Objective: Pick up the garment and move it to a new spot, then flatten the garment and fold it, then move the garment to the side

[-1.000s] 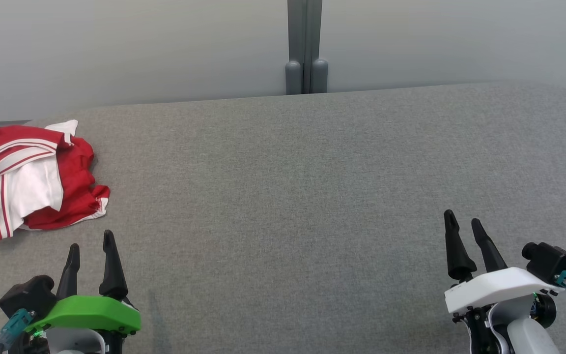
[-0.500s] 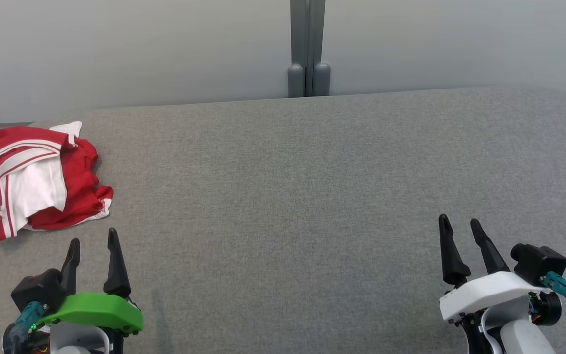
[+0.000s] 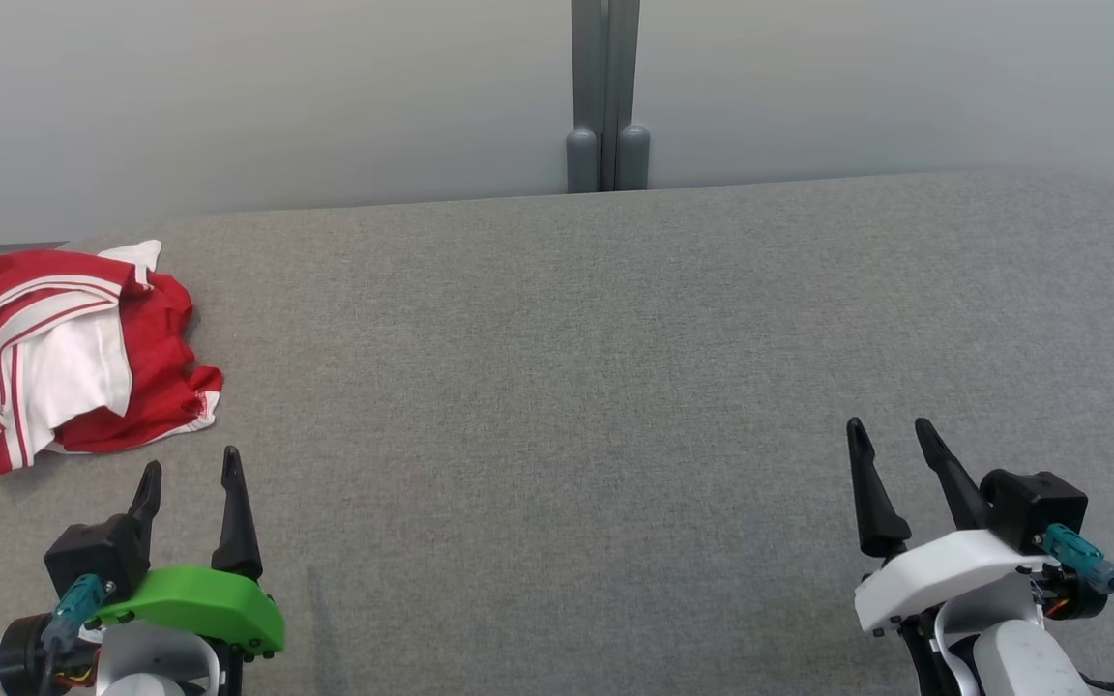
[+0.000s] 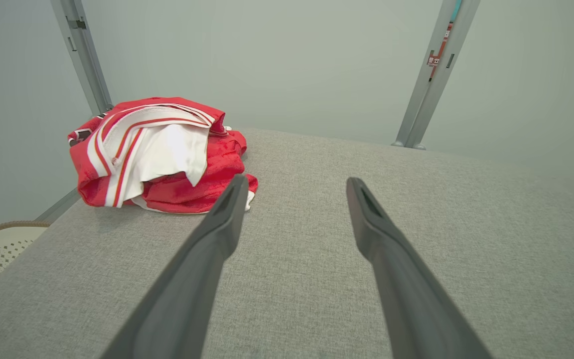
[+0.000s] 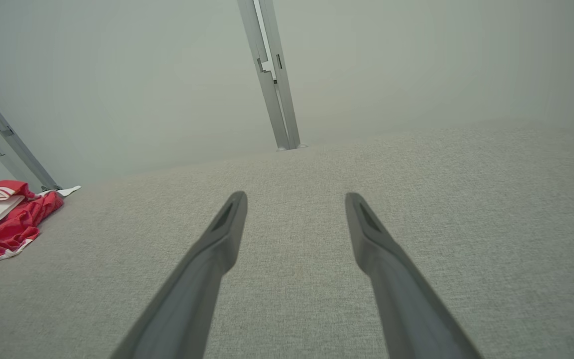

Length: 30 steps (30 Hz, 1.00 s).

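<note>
Finds garment (image 3: 64,353) bunched at nine o'clock on grey table (image 3: 557,387); left gripper (image 3: 191,459) at seven, right gripper (image 3: 887,423) at five, both spread, empty.

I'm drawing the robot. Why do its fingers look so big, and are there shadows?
Left wrist view: fingers sit close to the wide lens, so they loom large; right wrist view: the same; head view: soft even light, just a faint shadow beside the garment.
</note>
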Tool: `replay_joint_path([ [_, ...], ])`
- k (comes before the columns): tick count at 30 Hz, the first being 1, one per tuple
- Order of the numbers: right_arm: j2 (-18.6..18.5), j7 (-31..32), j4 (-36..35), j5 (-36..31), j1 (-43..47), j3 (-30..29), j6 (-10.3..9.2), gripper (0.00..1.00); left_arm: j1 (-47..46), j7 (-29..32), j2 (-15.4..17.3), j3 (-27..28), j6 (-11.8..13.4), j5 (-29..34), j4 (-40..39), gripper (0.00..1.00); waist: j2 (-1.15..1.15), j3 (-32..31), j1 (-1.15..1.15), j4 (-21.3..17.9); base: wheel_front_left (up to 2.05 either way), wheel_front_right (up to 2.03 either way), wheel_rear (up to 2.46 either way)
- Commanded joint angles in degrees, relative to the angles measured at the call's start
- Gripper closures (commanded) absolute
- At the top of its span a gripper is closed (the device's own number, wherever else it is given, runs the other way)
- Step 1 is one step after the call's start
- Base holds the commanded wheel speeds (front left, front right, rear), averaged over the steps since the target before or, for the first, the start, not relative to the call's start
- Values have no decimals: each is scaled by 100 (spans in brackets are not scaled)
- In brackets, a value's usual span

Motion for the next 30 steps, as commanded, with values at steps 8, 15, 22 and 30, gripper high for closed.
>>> replay_joint_path([
  [8,-34,123,-314,-470,46,27,2,0,112,73,95,4,115,377,-237,0,0,0,0,9,0,0,0],
  [15,-35,162,-460,-754,103,16,2,0,149,57,118,-18,178,599,-341,0,0,15,0,20,0,0,0],
  [22,-37,120,-473,-1009,120,44,2,0,159,-1,164,-41,231,815,-370,0,0,9,0,35,0,0,0],
  [30,-37,115,-448,-968,108,66,2,0,165,-21,187,-44,262,769,-368,0,0,-3,0,50,0,0,0],
])
